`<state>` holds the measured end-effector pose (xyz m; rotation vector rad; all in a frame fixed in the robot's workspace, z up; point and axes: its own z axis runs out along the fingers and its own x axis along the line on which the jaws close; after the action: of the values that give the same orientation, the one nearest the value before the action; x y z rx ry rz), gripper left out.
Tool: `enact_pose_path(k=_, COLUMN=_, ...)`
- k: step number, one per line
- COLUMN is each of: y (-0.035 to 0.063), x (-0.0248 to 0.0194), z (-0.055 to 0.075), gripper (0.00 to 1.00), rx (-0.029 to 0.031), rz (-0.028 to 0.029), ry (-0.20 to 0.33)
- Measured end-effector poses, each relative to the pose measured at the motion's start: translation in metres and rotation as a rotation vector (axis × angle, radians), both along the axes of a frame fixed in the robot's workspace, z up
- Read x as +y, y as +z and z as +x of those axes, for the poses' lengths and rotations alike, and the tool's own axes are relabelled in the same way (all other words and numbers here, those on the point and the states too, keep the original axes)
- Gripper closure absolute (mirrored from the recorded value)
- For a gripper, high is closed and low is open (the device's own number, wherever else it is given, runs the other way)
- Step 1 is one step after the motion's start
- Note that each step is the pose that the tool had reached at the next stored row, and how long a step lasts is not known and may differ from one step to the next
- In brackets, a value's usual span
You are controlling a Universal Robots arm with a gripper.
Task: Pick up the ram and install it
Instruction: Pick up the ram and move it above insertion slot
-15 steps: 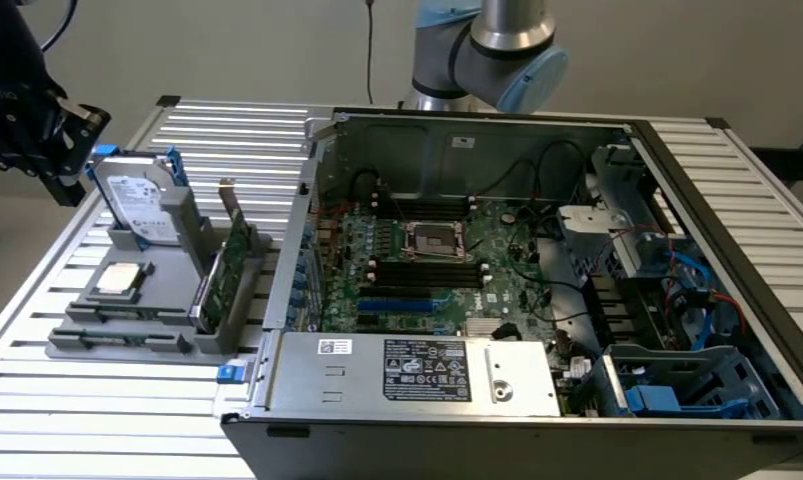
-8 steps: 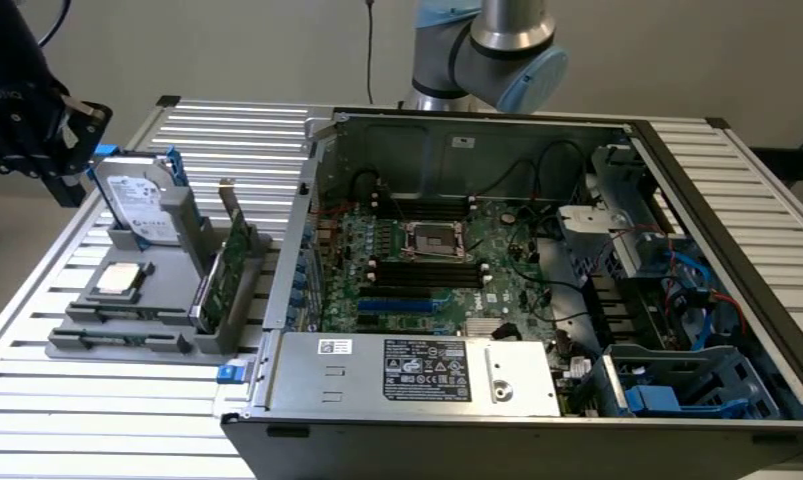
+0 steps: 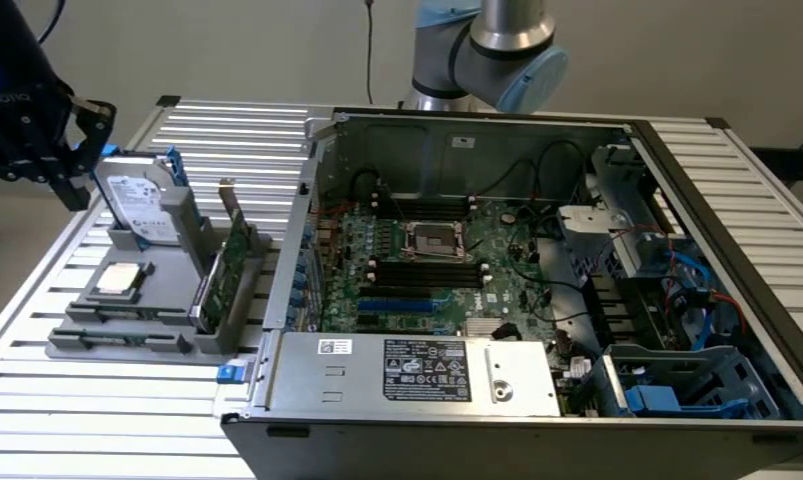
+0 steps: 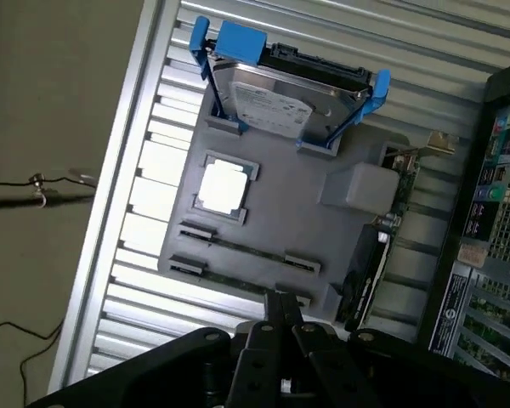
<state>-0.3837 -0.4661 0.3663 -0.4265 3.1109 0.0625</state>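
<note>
Along the front slot of the grey holder (image 3: 188,245), the ram (image 3: 118,338) sits low, apparently not yet lifted. Risk: with its jaws pressed together and empty, the gripper (image 4: 280,302) cannot straddle so thin a stick. A descent as it stands would likely strike the board's edge or the slot clips, and the hard drive (image 3: 141,205) and tall green card (image 3: 225,265) crowd any approach. Pose: wrist high at the exterior view's left, fingers pointing down, well apart from the ram.

Tray (image 3: 168,285) sits on the surface (image 3: 54,400), exterior view's left of the case (image 3: 298,230), hard drive (image 3: 137,205) at its far end, ram (image 3: 118,338) along its near edge.
</note>
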Motion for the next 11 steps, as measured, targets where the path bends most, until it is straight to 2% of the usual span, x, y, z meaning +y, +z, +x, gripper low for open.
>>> enact_pose_path(k=11, y=-0.0071, x=0.0, z=0.0, gripper=0.89, rx=-0.0503, rz=-0.0002, ry=0.154)
